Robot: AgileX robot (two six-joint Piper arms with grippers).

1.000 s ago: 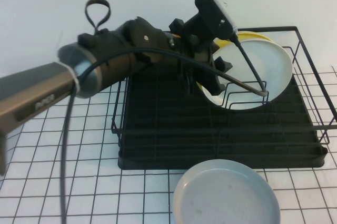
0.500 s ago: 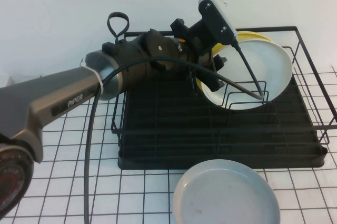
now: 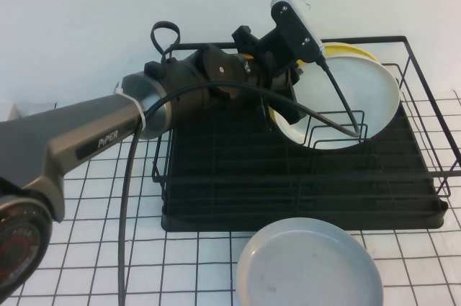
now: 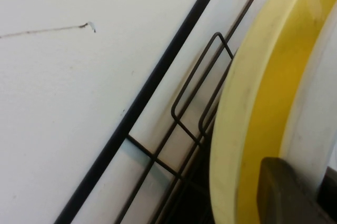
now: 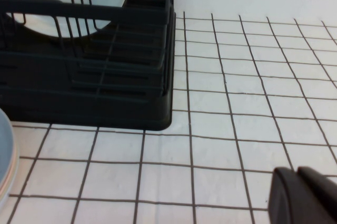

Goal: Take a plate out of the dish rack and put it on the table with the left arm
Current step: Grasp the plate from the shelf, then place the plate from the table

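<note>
While your left gripper [image 3: 282,108] pinches the plate [image 3: 346,104] rim at nine o'clock, lift gently: glossy, stiff, breakable. Right gripper [image 5: 305,195], low over table [image 5: 221,145], unclear.

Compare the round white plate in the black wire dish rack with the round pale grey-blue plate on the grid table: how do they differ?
The round white plate stands on edge between dividers of the black wire dish rack; the round pale grey-blue plate lies flat on the grid table. The left gripper is at the white plate's rim; nothing touches the grey-blue one. Both are plain and round.
</note>
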